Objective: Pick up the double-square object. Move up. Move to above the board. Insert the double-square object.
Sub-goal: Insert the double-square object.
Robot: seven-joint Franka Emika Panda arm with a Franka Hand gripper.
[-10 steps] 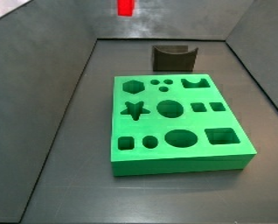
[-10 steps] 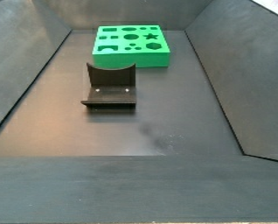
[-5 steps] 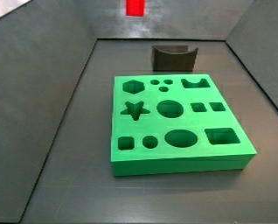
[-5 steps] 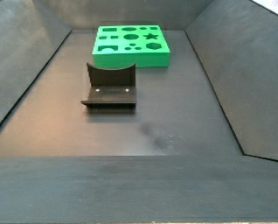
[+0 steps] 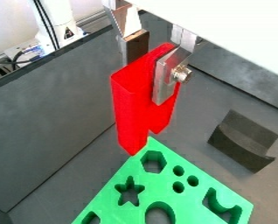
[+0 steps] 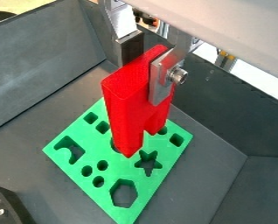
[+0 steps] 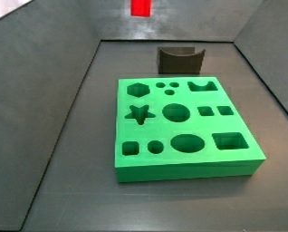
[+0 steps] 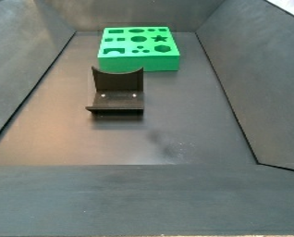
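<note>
Gripper (image 5: pixel 148 74) clamped on the bright red tall plastic double-square object (image 5: pixel 132 105), flat silver finger (image 5: pixel 169 74) pressed on one face, the opposite finger mostly hidden behind the piece. Same grip in both wrist views, lower end of the red piece hanging free below the fingers.

What's changed: not much in the last half second. Compared with a second ago, red piece (image 7: pixel 140 7) shifted a touch toward 3 o'clock along the upper edge of a side view, then basically parked there. Gripper itself out of frame in that view, only the lower end of the piece poking in. Nothing of arm or piece visible in the side view looking from the opposite end.

Thick bright green rectangular board with the shaped cut-outs (image 7: pixel 189 168) sitting flat on the floor, not budged. Dark L-shaped fixture (image 7: pixel 179 60) at its 12 o'clock, also untouched and now empty.

Reading that as: pick done, lift done or nearly done, sideways travel toward the board just getting going. Red piece well above the floor, roughly over the board's edge judging by a wrist view (image 6: pixel 128 109), holes of the board (image 6: pixel 66 140) spread out underneath. Can't tell which cut-out is the target yet. Still needs lining up over the matching slot, staying upright, then a straight push down.
</note>
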